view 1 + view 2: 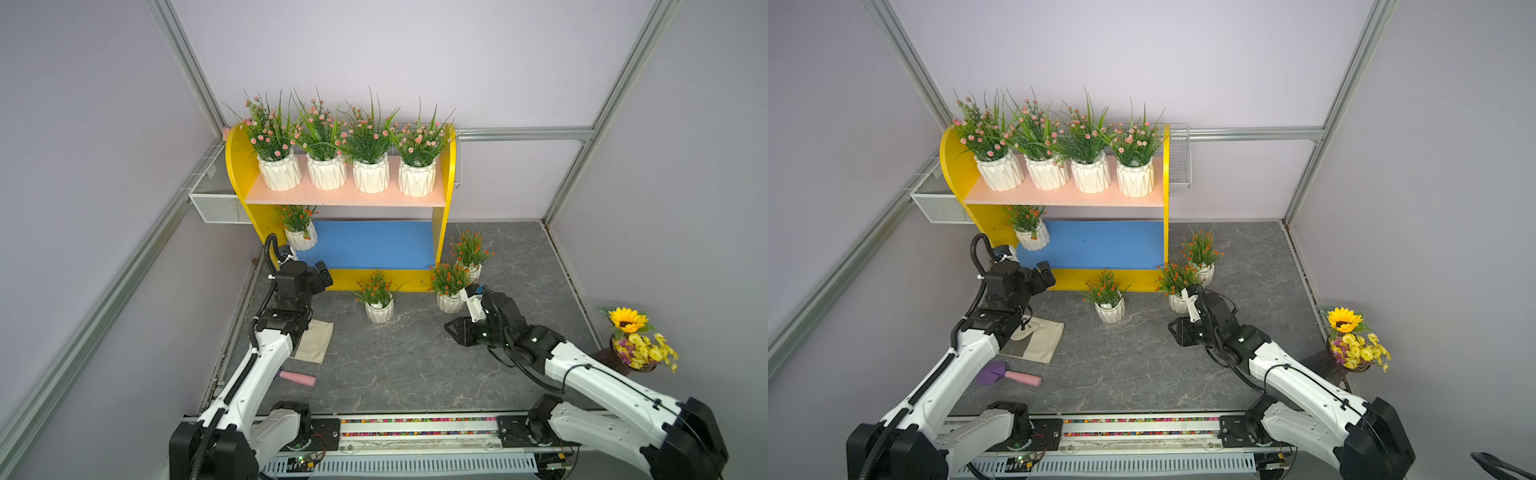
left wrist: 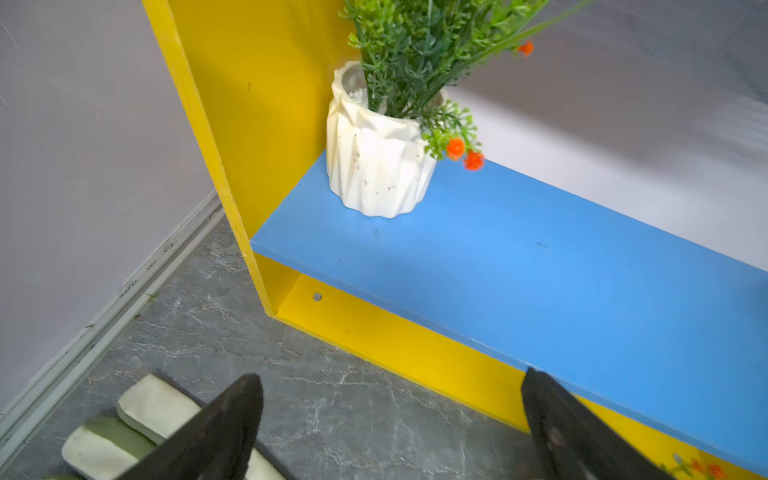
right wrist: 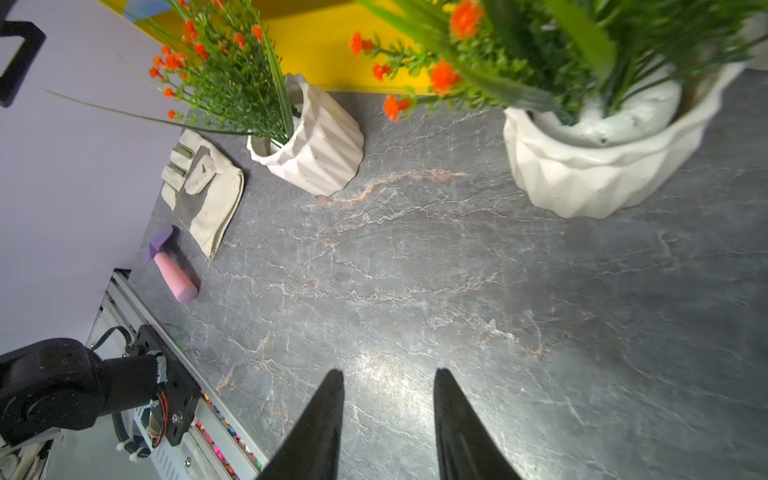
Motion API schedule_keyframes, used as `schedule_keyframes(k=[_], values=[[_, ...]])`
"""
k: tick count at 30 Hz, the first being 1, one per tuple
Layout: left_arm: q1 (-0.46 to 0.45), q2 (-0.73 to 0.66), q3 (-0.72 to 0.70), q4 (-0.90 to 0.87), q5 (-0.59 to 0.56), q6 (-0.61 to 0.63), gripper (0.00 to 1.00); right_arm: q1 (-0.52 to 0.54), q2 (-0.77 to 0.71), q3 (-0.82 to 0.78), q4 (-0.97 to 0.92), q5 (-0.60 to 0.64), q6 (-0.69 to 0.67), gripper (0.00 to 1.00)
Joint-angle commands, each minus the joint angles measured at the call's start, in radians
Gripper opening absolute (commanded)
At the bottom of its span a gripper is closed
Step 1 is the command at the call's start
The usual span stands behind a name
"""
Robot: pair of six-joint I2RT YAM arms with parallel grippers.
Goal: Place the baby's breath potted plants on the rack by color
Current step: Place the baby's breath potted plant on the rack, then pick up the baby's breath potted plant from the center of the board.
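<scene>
Pink plants (image 1: 371,176) on rack (image 1: 237,166) top; one orange plant (image 1: 300,239) on blue board (image 1: 374,245), far left; three on worktop (image 1: 415,365). Left pincer (image 2: 390,376) wide, right pincer (image 3: 390,372) half-open, both empty. Risk of toppling nearest pot (image 1: 446,303) through narrow approach.

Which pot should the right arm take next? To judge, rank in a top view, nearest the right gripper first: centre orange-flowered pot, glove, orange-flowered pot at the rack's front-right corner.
1. Corner orange-flowered pot, beside the right gripper.
2. Centre orange-flowered pot, before the rack's middle.
3. Glove, far left.
</scene>
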Motion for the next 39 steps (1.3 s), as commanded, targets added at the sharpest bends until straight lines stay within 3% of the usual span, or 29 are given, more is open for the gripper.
schedule_keyframes(k=[1,6,12,24,39], values=[[-0.018,-0.102,-0.072,-0.009,0.026,-0.08,1.0,0.027,0.054,0.041,0.116,-0.003,0.013,0.38],[-0.081,-0.188,-0.149,0.009,0.052,-0.114,1.0,0.066,0.167,0.097,0.169,-0.008,0.011,0.37],[-0.152,-0.179,-0.204,0.076,0.066,-0.099,0.99,0.087,0.318,0.176,0.217,0.002,0.007,0.34],[-0.201,-0.206,-0.337,0.206,0.175,-0.11,0.98,0.114,0.565,0.328,0.259,0.031,-0.009,0.32],[-0.382,-0.168,-0.358,0.184,0.087,-0.07,0.97,0.114,0.754,0.521,0.209,0.051,-0.047,0.28]])
